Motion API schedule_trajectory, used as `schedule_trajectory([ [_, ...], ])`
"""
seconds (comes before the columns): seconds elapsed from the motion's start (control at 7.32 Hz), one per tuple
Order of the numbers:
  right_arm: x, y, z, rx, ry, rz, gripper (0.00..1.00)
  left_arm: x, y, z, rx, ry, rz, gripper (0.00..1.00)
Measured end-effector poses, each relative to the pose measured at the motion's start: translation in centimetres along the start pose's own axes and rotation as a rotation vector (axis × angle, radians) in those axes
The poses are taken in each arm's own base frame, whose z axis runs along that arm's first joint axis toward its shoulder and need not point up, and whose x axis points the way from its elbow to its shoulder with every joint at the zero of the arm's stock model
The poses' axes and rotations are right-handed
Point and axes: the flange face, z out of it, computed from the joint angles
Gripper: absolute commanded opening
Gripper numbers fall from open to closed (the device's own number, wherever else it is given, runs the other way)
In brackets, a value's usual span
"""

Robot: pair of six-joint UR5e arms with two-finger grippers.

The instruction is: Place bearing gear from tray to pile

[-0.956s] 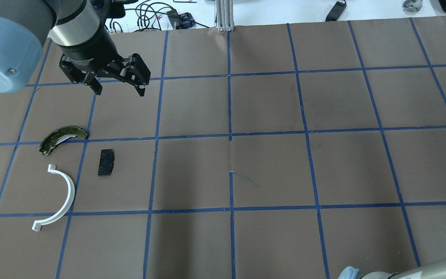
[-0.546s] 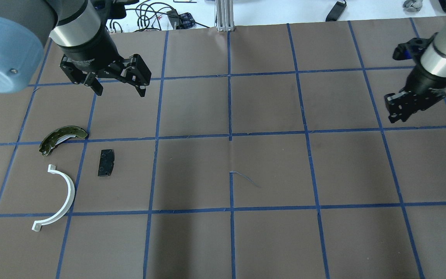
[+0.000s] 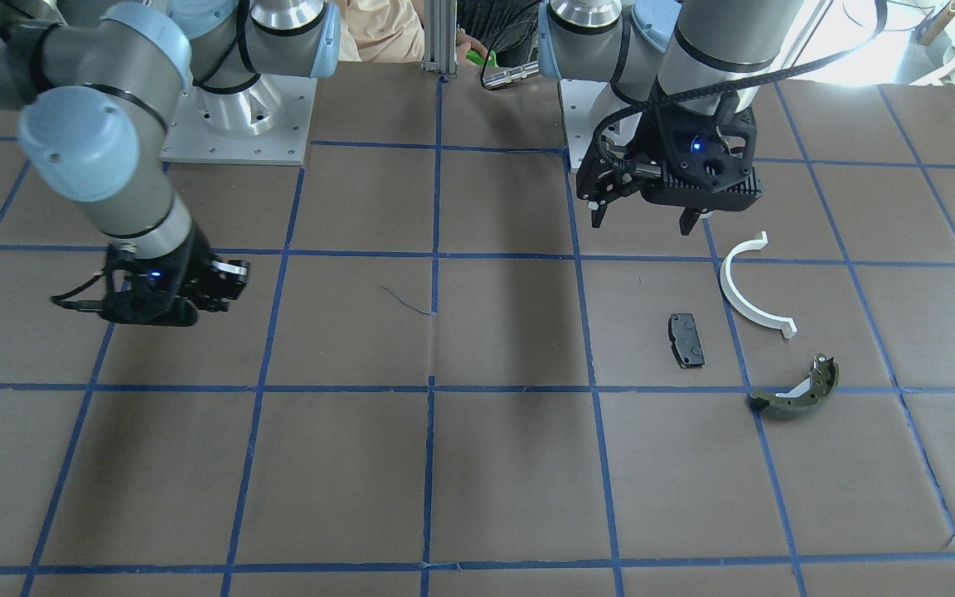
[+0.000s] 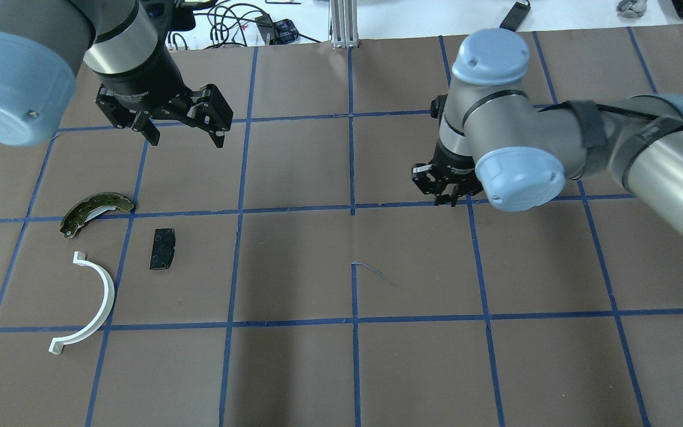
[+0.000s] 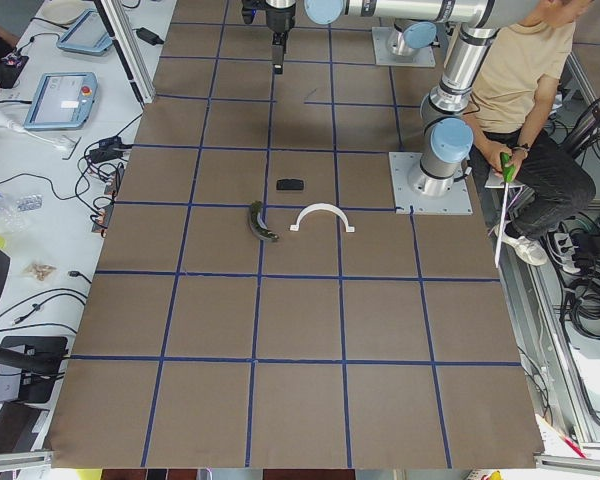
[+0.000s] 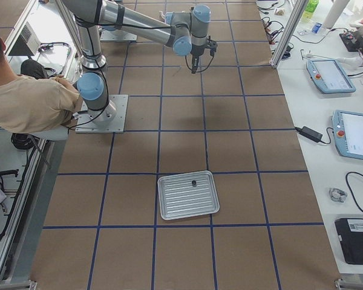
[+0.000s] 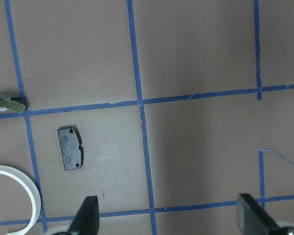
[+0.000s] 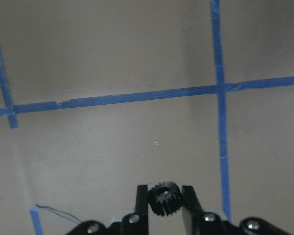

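Note:
My right gripper (image 4: 445, 198) hangs over the middle of the table. In the right wrist view it (image 8: 165, 191) is shut on a small black toothed bearing gear (image 8: 165, 200). The pile lies at the table's left: an olive-green brake shoe (image 4: 95, 210), a black plate (image 4: 162, 249) and a white half-ring (image 4: 89, 302). My left gripper (image 4: 184, 136) is open and empty, above and beyond the pile; its wrist view shows the plate (image 7: 70, 148). The ribbed silver tray (image 6: 187, 202) lies far to the right, with a small dark part (image 6: 194, 182) in it.
The table is covered in brown paper with a blue tape grid. A loose curl of tape (image 4: 374, 273) lies near the centre. An aluminium post (image 4: 344, 24) and cables stand beyond the far edge. A seated person (image 6: 30, 103) is beside the robot's base.
My right arm has swung in from the right edge to the table's middle, carrying the gear toward the left. My left gripper has barely moved and stays open.

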Motion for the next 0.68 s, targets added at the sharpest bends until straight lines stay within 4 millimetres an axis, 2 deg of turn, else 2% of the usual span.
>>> schedule_trajectory([
  [0.27,-6.6,2.2,2.9,0.019,-0.033,-0.035,0.13,0.0,-0.1,0.0,0.015,0.000,0.011,1.00],
  [0.55,-10.4,3.6,5.8,0.030,-0.043,-0.026,0.22,0.1,-0.1,-0.2,0.032,-0.001,0.011,1.00],
  [0.68,-11.7,4.1,6.8,0.042,-0.050,-0.008,0.55,0.1,-0.2,-0.1,0.032,-0.001,0.009,1.00],
])
